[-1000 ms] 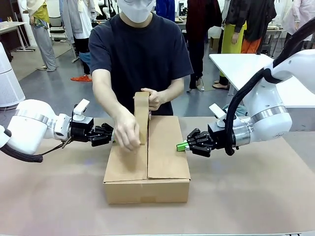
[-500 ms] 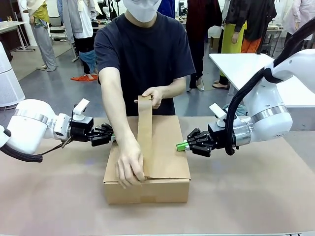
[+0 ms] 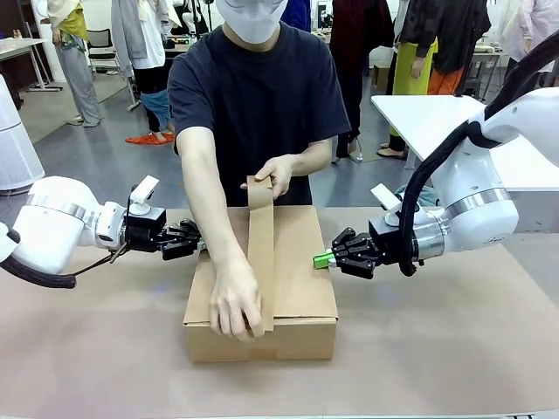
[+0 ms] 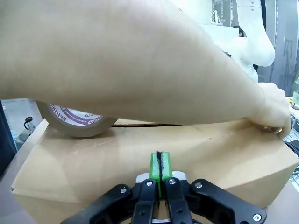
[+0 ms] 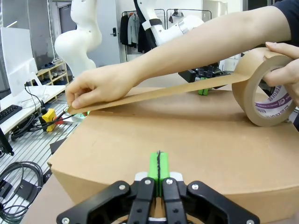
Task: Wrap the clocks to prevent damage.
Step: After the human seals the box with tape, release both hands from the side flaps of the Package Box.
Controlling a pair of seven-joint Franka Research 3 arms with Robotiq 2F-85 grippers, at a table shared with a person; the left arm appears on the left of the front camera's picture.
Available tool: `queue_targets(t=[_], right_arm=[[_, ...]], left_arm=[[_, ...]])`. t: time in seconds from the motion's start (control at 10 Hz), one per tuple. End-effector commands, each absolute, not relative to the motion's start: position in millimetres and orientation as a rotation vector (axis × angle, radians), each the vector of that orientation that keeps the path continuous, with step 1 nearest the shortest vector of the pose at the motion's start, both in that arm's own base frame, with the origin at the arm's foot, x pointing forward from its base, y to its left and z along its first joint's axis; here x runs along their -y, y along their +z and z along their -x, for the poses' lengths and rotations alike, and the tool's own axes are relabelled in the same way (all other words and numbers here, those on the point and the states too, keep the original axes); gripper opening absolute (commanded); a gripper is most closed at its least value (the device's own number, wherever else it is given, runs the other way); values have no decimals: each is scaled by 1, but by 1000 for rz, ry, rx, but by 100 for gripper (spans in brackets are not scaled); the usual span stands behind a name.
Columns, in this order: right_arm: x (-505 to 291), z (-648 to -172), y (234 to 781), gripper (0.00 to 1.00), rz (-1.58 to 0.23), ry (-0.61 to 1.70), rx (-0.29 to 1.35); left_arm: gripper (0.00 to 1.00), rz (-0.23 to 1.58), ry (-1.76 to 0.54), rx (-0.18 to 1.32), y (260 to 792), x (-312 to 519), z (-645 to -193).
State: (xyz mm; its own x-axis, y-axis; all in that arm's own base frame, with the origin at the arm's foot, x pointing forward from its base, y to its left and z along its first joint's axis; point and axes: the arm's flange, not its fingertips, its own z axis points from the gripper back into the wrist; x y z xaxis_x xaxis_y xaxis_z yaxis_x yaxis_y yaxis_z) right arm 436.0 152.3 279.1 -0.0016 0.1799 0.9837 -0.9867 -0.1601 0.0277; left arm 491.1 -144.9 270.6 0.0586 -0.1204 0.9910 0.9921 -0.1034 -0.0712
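From the front view, the carton (image 3: 297,262) sat closed on the worktop (image 3: 454,340), and I judged the clocks to be packed inside it. The person's near hand (image 3: 234,307) pinned a tape strip (image 3: 260,253) over the front edge, while the far hand (image 3: 278,173) held its other end up at the back edge. By my reading the seam was spanned but not sealed: the strip wanted pressing down and cutting. My left gripper (image 3: 197,244) and right gripper (image 3: 321,260) flanked the carton, one at each side edge.

In the left wrist view, the left gripper's green pads met flat with nothing between them, their tip over the carton's lid, just inside its side edge. The tape roll (image 4: 77,123) was held up at the back edge beyond a forearm.

In the right wrist view, the right gripper was likewise pinched together and empty. I could not tell whether it touched the lid or stopped just above. The strip ran taut from roll to hand, just above the lid.
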Motion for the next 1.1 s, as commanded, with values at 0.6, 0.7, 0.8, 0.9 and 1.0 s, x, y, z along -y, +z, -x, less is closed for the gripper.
queue_targets(t=[0.6, 0.7, 0.8, 0.9, 1.0], right_arm=[[-152, -436, 277, 1, -1185, 1392, 978], [-152, -436, 277, 1, -1185, 1392, 978], [-152, -436, 277, 1, -1185, 1392, 978], [-152, -436, 277, 1, -1185, 1392, 978], [-152, -436, 277, 1, -1185, 1392, 978]], left_arm=[[0, 1221, -1293, 1013, 267, 145, -491], [0, 1221, -1293, 1013, 267, 145, -491], [0, 1221, -1293, 1013, 267, 145, -491], [0, 1221, -1293, 1013, 267, 145, -491], [0, 1221, -1293, 1013, 267, 145, -491]])
